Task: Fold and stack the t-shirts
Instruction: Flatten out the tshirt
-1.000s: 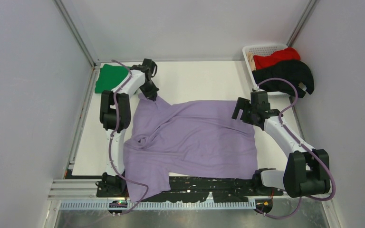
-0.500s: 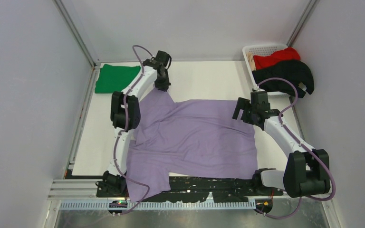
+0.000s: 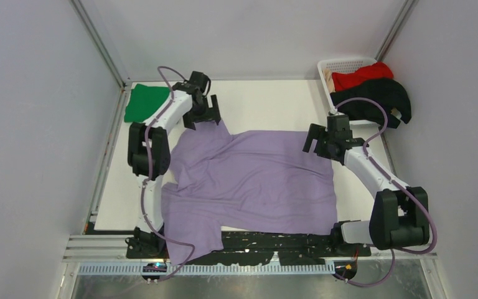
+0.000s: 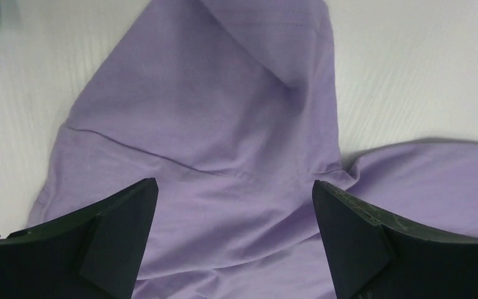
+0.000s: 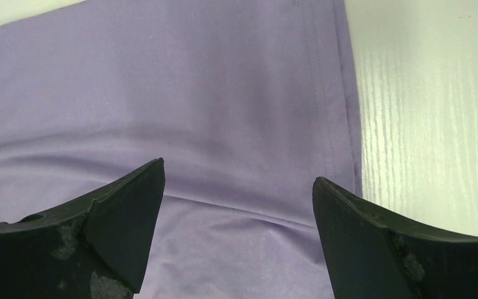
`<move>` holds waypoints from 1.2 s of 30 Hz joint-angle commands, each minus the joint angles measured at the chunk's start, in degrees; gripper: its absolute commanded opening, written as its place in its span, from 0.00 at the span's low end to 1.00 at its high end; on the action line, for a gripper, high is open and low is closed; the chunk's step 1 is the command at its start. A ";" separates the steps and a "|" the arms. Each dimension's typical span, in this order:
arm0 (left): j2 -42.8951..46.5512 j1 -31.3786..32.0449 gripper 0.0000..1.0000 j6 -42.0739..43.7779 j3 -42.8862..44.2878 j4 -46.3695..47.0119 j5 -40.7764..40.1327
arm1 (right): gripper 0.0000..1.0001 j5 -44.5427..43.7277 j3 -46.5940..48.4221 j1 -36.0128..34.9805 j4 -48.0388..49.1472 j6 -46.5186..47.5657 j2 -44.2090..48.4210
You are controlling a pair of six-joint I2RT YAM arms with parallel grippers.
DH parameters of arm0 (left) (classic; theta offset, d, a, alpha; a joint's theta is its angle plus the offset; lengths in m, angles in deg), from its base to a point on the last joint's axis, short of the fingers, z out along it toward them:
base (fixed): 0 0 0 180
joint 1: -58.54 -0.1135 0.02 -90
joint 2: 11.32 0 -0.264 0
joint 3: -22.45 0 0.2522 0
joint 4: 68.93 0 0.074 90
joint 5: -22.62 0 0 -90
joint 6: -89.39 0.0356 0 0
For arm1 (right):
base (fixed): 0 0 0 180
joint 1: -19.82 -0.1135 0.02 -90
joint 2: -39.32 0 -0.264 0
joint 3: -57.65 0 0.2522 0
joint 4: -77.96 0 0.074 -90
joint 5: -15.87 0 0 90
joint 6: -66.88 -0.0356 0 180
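Observation:
A lavender t-shirt [image 3: 255, 180] lies spread over the middle of the white table, its near edge hanging over the front rail. My left gripper [image 3: 204, 118] hovers open just above its far-left sleeve [image 4: 224, 124], with nothing between the fingers [image 4: 234, 187]. Over the shirt's far-right corner my right gripper [image 3: 316, 140] is also open and empty [image 5: 238, 172], and the hem [image 5: 342, 93] runs beside it. A folded green t-shirt [image 3: 143, 103] lies at the far left. A red t-shirt [image 3: 364, 76] and a black t-shirt [image 3: 376, 96] sit in the basket.
A white lattice basket [image 3: 342, 65] stands at the far right corner, with the black shirt hanging over its right side. Grey walls close in the table on the left, right and back. Bare white table [image 3: 267, 106] shows beyond the lavender shirt.
My left gripper carried the sleeve toward the far side, then opened and let it go, drawing back a little to the left. The sleeve now lies flatter. The right arm shifted only slightly.

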 commanded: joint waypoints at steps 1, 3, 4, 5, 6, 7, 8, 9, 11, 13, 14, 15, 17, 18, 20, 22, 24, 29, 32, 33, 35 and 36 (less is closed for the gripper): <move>7.00 -2.52 0.99 -4.77 -8.14 8.42 6.45 | 0.95 4.46 3.20 0.08 3.94 -0.85 -2.93; 6.70 -3.25 1.00 -6.26 -9.25 6.94 6.59 | 0.96 5.91 5.32 -0.77 4.94 -0.80 -5.05; 6.87 -3.83 1.00 -7.38 -10.78 7.42 6.98 | 0.95 6.13 7.50 -2.09 5.53 -0.41 -7.12; 7.16 -4.46 0.99 -8.50 -12.75 8.76 8.46 | 0.95 7.00 8.85 -2.87 5.95 -0.28 -8.26; 7.65 -5.60 1.00 -9.61 -15.38 11.22 11.78 | 0.95 7.82 11.51 -4.53 7.37 -0.50 -10.87; 8.12 -6.54 1.00 -10.98 -17.92 14.15 14.47 | 0.96 10.41 12.78 -5.40 8.32 -0.94 -12.29; 8.51 -7.32 0.99 -12.18 -20.53 17.21 16.49 | 0.96 11.85 15.50 -7.36 10.75 -2.18 -15.57; 8.56 -8.00 0.99 -13.23 -22.26 19.86 18.15 | 0.96 14.21 16.98 -9.74 11.73 -2.71 -17.23; 7.75 -8.86 0.99 -14.15 -22.75 19.36 18.86 | 0.96 16.70 22.78 -13.70 13.11 -3.35 -23.16; 7.44 -9.01 0.99 -13.74 -22.08 15.57 16.77 | 0.96 20.34 29.52 -17.33 14.36 -4.02 -29.19; 7.87 -8.99 0.99 -13.52 -22.68 14.32 15.95 | 0.96 21.74 33.66 -18.44 15.49 -5.56 -33.39; 8.71 -9.03 0.99 -13.49 -23.91 13.65 15.17 | 0.96 24.90 35.90 -20.31 16.16 -7.77 -35.41; 11.68 -9.03 0.99 -13.97 -27.96 14.31 14.13 | 0.97 27.46 41.47 -23.22 18.46 -10.70 -41.09; 13.62 -9.03 0.99 -14.28 -30.74 15.37 13.83 | 0.97 27.78 45.24 -24.07 19.46 -11.41 -44.63; 17.03 -9.03 0.99 -15.05 -35.46 17.24 13.68 | 0.97 28.32 50.89 -26.17 20.39 -13.48 -50.01; 19.62 -9.03 0.99 -15.15 -39.09 18.73 14.08 | 0.97 28.73 55.80 -27.59 22.86 -15.95 -55.21; 20.07 -9.03 0.99 -14.63 -40.08 19.08 14.39 | 0.97 28.99 61.05 -28.31 24.06 -18.70 -60.66; 19.19 -9.03 0.99 -13.58 -39.25 17.66 14.40 | 0.98 26.34 69.83 -29.08 18.66 -21.07 -68.81; 19.69 -9.02 0.99 -13.23 -39.20 17.28 13.47 | 0.98 22.17 69.69 -28.91 14.94 -20.15 -69.25; 19.91 -9.03 0.99 -13.17 -39.15 16.97 13.01 | 0.98 21.38 68.03 -28.89 14.27 -20.17 -68.26; 20.43 -9.03 0.99 -13.13 -39.21 16.84 12.45 | 0.98 14.76 64.39 -28.87 13.27 -20.56 -65.41; 20.69 -9.03 0.99 -13.08 -39.29 16.72 12.34 | 0.98 13.06 63.26 -28.83 12.50 -20.53 -64.39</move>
